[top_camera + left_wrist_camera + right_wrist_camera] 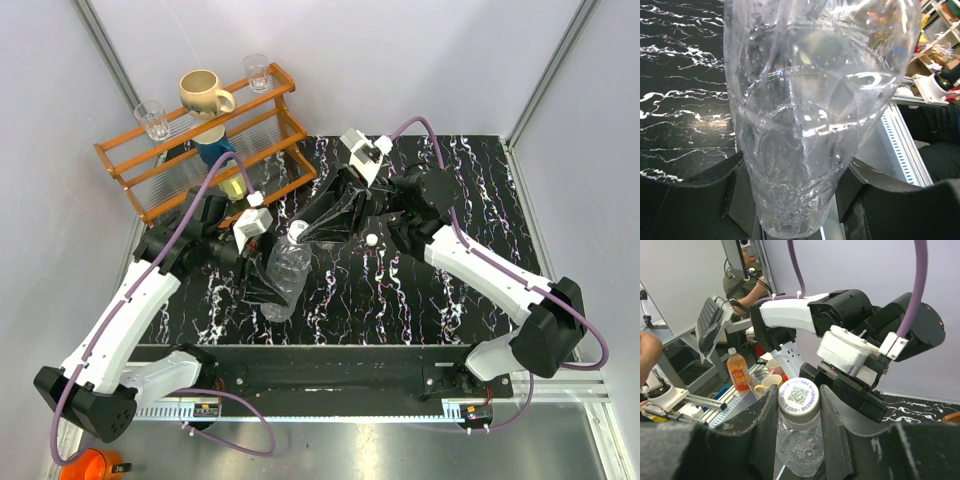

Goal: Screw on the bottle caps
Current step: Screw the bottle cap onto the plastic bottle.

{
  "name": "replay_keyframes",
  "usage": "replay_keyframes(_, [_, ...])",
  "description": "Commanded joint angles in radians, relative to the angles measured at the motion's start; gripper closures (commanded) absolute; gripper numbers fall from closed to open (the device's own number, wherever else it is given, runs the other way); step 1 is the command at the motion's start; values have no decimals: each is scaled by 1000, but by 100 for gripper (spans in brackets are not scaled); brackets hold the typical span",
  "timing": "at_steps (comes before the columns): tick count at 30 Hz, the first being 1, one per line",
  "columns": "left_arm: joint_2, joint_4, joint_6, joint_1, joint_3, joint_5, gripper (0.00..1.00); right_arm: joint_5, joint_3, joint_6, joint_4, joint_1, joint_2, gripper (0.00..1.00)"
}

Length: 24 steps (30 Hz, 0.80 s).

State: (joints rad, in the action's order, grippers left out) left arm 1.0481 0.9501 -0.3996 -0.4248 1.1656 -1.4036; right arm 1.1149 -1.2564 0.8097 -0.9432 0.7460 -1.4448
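The left claw [792, 200] grips the tilted bottle [810, 100] by its body above the desk [450, 200], neck aimed at the right claw [799, 407], which is clamped on the cap [798, 396] seated there.

In the right wrist view, the cap [798, 396] hides the neck thread, so we cannot tell how far the cap is seated. In the left wrist view, the upper edge cuts off the bottle above its body, and the lower edge cuts off the fingers of the left gripper [794, 190]. In the top view, the orange object [82, 468] at the lower left corner is cut off by the picture edge.
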Motion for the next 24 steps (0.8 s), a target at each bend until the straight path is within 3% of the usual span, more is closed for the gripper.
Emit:
replay_keyframes(1, [-16,-76,30,3,51,136,100,-49,12,-68,148,16,35,78])
replay_keyframes(4, [-20,-106,54,3,48,218,100,-128,20,-225,358,18,58,84])
replay_keyframes(9, [-22,-146,91,3,43,334,100,-307,18,-314,636,19,78,91])
replay_keyframes(16, [-28,-189,130,3,37,471,100,-473,35,-331,826,19,103,96])
replay_keyframes(24, [-33,-258,162,3,14,793,100,-708,52,-256,974,32,139,97])
